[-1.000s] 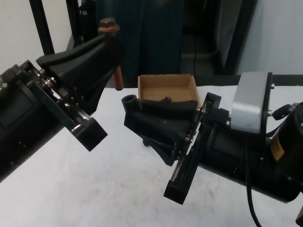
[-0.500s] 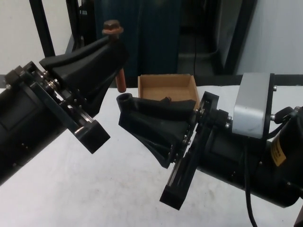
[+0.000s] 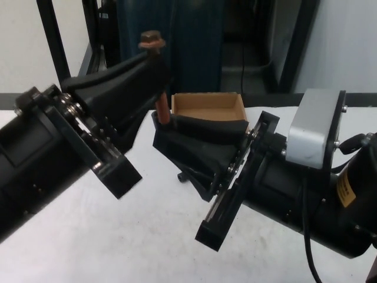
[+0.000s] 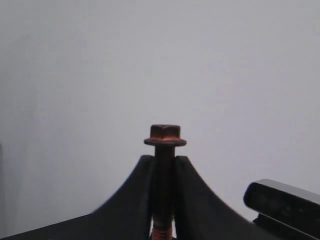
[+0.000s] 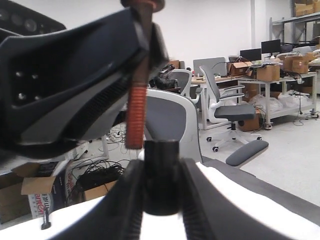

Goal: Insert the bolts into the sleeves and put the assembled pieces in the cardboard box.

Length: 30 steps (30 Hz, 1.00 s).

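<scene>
My left gripper (image 3: 155, 59) (image 4: 164, 167) is shut on a rusty flanged bolt (image 3: 152, 40) (image 4: 165, 136), held upright with its head up. Its orange threaded end (image 5: 135, 116) hangs just above the mouth of a black sleeve (image 5: 161, 172). My right gripper (image 5: 161, 167) (image 3: 168, 125) is shut on that sleeve, which stands upright between its fingers. In the high view the bolt's lower end (image 3: 163, 113) meets the right gripper's tip in front of the open cardboard box (image 3: 207, 106). Whether the thread has entered the sleeve I cannot tell.
The bench top (image 3: 118, 236) is white. A small black piece (image 3: 184, 175) lies on it under the right gripper. Both arms crowd the bench's middle, and the box stands at its far edge. Dark frame posts (image 3: 50, 35) rise behind.
My left gripper has carried the bolt rightwards until its lower end is over the sleeve. The right gripper with the sleeve has shifted only slightly.
</scene>
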Available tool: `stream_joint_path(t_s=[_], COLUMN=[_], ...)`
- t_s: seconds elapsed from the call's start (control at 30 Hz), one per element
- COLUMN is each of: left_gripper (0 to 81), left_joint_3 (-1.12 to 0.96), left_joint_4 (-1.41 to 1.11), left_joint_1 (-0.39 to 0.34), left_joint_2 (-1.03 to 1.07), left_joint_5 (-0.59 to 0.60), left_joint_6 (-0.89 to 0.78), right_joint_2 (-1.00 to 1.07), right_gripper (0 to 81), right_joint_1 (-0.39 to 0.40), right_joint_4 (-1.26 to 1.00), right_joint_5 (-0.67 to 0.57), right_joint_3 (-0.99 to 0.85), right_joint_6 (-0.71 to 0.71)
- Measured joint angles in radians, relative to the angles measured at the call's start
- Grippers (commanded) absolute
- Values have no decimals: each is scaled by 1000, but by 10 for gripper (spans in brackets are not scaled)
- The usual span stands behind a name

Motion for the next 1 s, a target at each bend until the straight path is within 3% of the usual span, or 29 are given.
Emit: stream_joint_path(t_s=[0.57, 1.0], left_gripper=[8, 8], left_joint_3=[22, 22], left_joint_4=[-2, -36], left_joint_1=[-25, -25], left_joint_2=[0, 17], left_joint_5=[-60, -102], left_joint_6=[146, 187], right_joint_2=[0, 0], right_gripper=[3, 3], right_joint_1=[0, 42], right_joint_4=[0, 0], right_joint_5=[18, -7], right_joint_3=[0, 0], right_joint_6=[-3, 5])
